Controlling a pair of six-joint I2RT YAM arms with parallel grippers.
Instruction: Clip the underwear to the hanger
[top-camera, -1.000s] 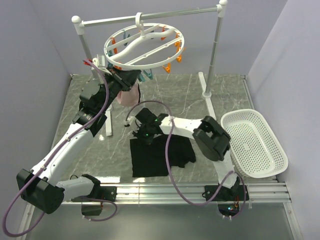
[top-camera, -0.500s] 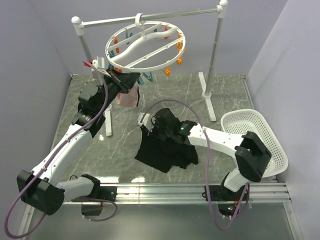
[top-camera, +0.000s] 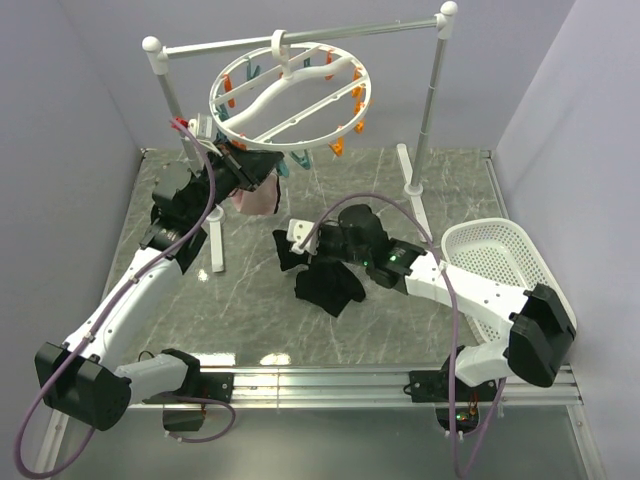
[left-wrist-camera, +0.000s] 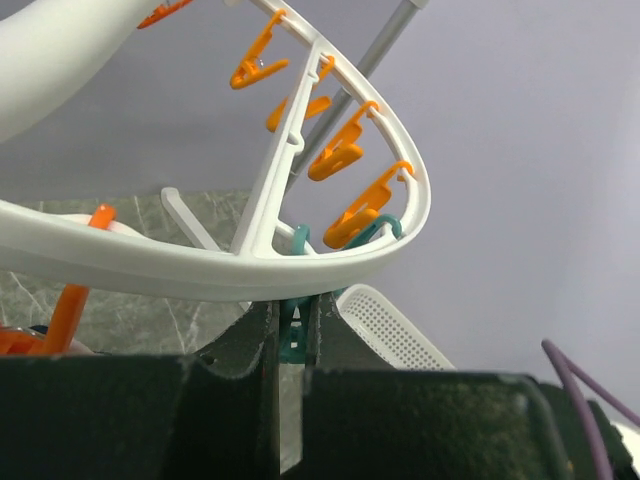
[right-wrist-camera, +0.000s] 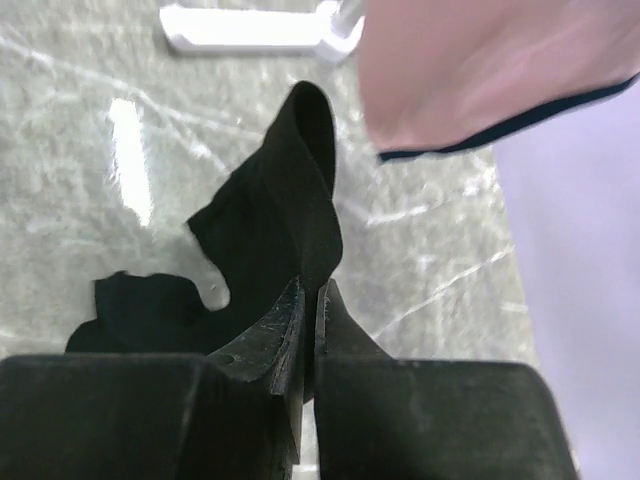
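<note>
The white ring hanger (top-camera: 290, 95) hangs by its hook from the rail, with orange and teal clothespins round its rim. My left gripper (top-camera: 272, 160) is up under the ring's near-left rim (left-wrist-camera: 250, 270), shut on a teal clothespin (left-wrist-camera: 292, 335). My right gripper (top-camera: 300, 243) is shut on an edge of the black underwear (top-camera: 328, 280) and holds it lifted, its lower part bunched on the table. In the right wrist view the black fabric (right-wrist-camera: 290, 230) runs up from between my jaws.
A pink garment (top-camera: 257, 195) hangs from the ring beside my left gripper, and shows in the right wrist view (right-wrist-camera: 480, 70). The white-and-silver rail stand (top-camera: 430, 90) stands at the back. A white basket (top-camera: 510, 285) sits at the right.
My right gripper has lifted the black underwear off the table and carried it back toward the hanger; the fabric has bunched. My left gripper stays at the ring's rim.
</note>
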